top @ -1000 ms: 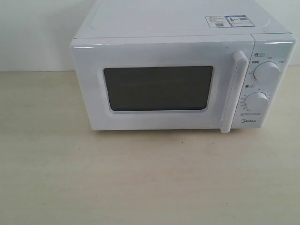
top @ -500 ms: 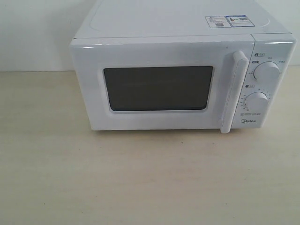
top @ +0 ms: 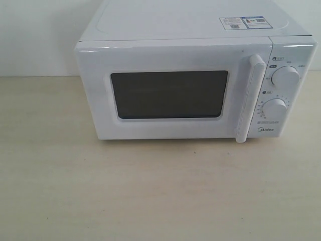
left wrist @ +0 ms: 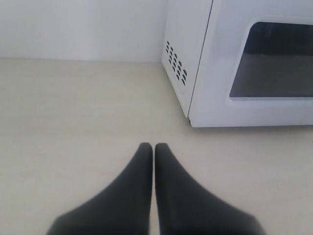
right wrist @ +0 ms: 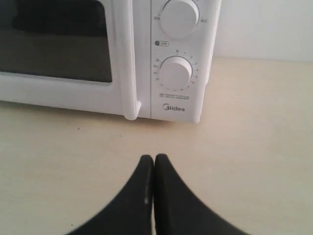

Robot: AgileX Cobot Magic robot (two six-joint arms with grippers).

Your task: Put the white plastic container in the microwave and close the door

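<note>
The white Midea microwave [top: 190,30] stands at the back of the table. Its door [top: 170,125] is shut, with a dark window [top: 169,94] and a vertical bar handle [top: 250,98]. Two round dials [top: 275,108] sit on the right panel. The white plastic container is out of view in every frame. My left gripper [left wrist: 154,146] is shut and empty, low over the table in front of the microwave's [left wrist: 215,73] left corner. My right gripper [right wrist: 154,157] is shut and empty too, in front of the handle [right wrist: 128,58] and the lower dial [right wrist: 174,73]. Neither gripper shows in the exterior view.
The pale wooden table [top: 150,191] stretches in front of and beside the microwave. A white wall [top: 35,35] rises behind it. Vent holes [left wrist: 176,62] dot the microwave's left side. Stickers [top: 243,22] lie on its top.
</note>
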